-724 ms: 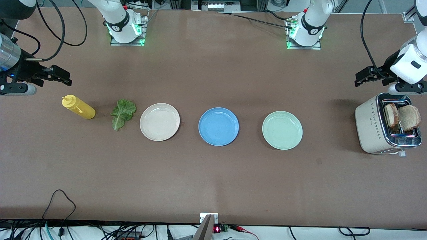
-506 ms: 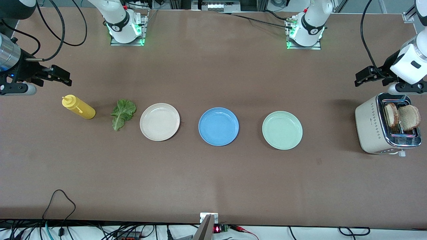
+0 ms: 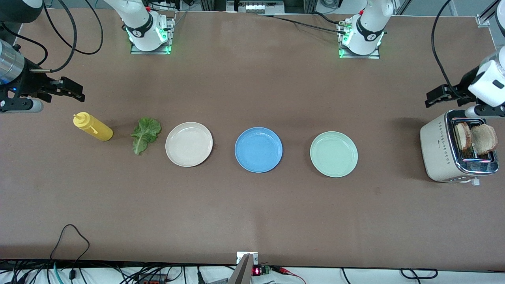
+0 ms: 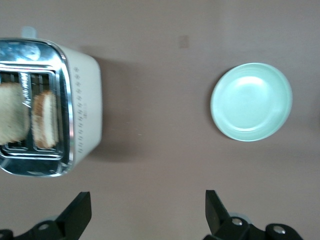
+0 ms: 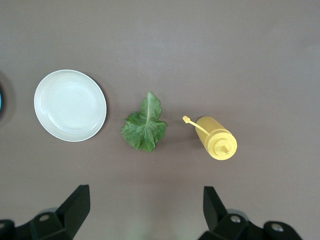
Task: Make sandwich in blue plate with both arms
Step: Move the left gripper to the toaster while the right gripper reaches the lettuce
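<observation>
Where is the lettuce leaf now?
The lettuce leaf lies flat on the table between the yellow bottle and the cream plate, toward the right arm's end.

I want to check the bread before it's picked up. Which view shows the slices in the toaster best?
The left wrist view: it looks straight down on both bread slices in the toaster. The front view shows them small, at its edge; the right wrist view, not at all.

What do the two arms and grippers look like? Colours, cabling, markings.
Both arms are glossy white with black joint bands, on metal base plates lit green. Loose black cables loop off each. The left gripper and right gripper are black and two-fingered, with wedge-shaped fingers. The right wrist carries a silver cylindrical section.
</observation>
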Controlling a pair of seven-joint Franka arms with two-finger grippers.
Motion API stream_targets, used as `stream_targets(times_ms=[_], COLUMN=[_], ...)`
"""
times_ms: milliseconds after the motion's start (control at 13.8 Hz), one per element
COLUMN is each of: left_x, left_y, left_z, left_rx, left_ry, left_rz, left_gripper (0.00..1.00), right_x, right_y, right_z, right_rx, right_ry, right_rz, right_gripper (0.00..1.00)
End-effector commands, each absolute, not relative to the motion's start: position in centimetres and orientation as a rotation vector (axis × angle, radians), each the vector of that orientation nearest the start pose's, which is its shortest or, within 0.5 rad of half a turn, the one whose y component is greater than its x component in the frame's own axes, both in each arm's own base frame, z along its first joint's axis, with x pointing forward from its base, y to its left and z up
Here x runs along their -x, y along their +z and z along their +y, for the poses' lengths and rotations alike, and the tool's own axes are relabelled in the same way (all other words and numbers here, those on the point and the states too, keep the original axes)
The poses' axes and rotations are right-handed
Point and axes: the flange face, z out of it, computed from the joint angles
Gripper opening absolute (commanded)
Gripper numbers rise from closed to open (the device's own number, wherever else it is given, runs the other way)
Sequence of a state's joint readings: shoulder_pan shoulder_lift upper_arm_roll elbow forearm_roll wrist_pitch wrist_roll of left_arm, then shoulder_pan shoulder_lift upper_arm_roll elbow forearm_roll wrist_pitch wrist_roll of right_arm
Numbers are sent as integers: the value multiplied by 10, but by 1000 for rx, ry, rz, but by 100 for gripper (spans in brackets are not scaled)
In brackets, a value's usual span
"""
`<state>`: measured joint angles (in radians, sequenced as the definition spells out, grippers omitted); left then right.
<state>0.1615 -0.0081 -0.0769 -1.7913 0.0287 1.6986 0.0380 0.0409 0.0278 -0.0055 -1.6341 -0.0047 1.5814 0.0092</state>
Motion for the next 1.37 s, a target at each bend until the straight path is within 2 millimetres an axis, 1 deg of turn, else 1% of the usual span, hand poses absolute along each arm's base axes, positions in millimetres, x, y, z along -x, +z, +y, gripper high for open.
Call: stream_targets(times_ms=[0,72,217,362,434,579,651,796,941,1158,1230,1302], left_x=[-562,-566,-571,-577,-579,-581,-580,-578,-575,-573,-574,-576], left_y=[502,486,461,438,428,408,400,391,382,369,367,367], left_z=[101,121,163,184,187,194,200,206,216,227,229,235], left_rx=[3101,3108,3116,3115,3106,3098,3101,3108,3116,3125,3126,3127], left_ry=[158,160,143,129,143,194,212,234,257,286,285,280], left_rz=[-15,9,62,132,168,176,166,153,128,103,99,86], left_gripper=[100,100,100,100,100,99,94,90,84,71,64,56], right_x=[-558,-559,-559,-559,-559,-559,-559,-560,-562,-566,-568,-570], right_y=[586,586,586,586,585,585,585,584,577,570,565,558], right_z=[18,18,17,17,17,17,17,17,16,17,18,19], right_rx=[3149,3149,3147,3147,3147,3147,3147,3147,3148,3147,3149,3149], right_ry=[123,121,123,118,123,125,125,130,149,169,183,203], right_rz=[-29,-29,-25,-22,-22,-25,-22,-25,-27,-37,-52,-61], right_gripper=[100,100,100,100,100,100,100,100,100,100,100,100])
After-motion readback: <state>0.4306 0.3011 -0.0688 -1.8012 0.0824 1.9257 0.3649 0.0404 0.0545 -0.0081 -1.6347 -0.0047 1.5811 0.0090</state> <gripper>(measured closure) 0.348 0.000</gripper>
